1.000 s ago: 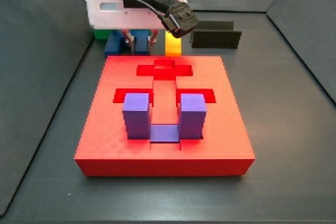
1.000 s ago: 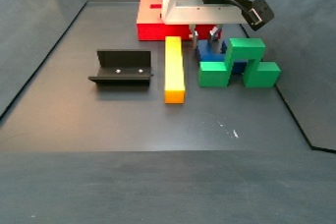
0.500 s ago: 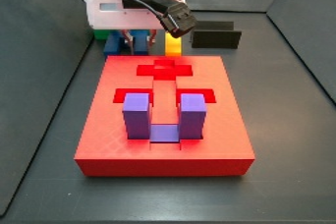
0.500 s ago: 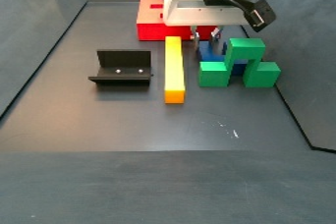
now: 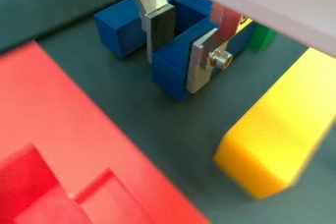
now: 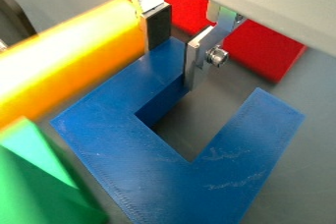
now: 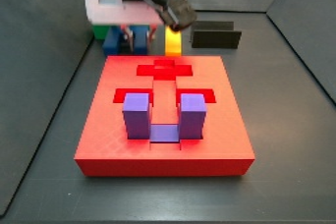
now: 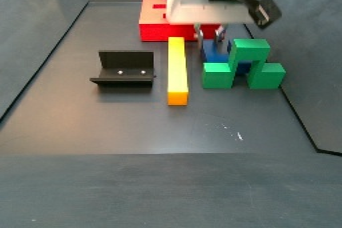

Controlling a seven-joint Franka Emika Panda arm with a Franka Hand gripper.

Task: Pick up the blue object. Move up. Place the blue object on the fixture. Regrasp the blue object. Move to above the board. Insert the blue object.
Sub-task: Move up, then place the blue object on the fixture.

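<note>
The blue object [image 5: 171, 76], a dark blue U-shaped block, is just being lifted off the dark floor between the board [image 5: 66, 140] and the green block. My gripper [image 5: 180, 66] is shut on one of its prongs. One finger sits inside the U's slot and the other presses on the prong's outer face, as both wrist views show [image 6: 176, 66]. In both side views the gripper [image 8: 211, 34] is low over the blue object [image 8: 211, 45], behind the board [image 7: 105, 120] in one and in front of it in the other. The fixture [image 8: 123, 69] stands apart from them, with nothing in it.
A purple U-shaped block [image 7: 160, 115] sits in a recess of the board. A long yellow bar [image 8: 177, 70] lies beside the blue object, and a green stepped block [image 8: 247, 62] stands on its other side. Dark walls enclose the floor.
The arm held still over the blue object in the earlier frames. It is now motion-blurred in both side views. The blue object has begun to rise with the gripper.
</note>
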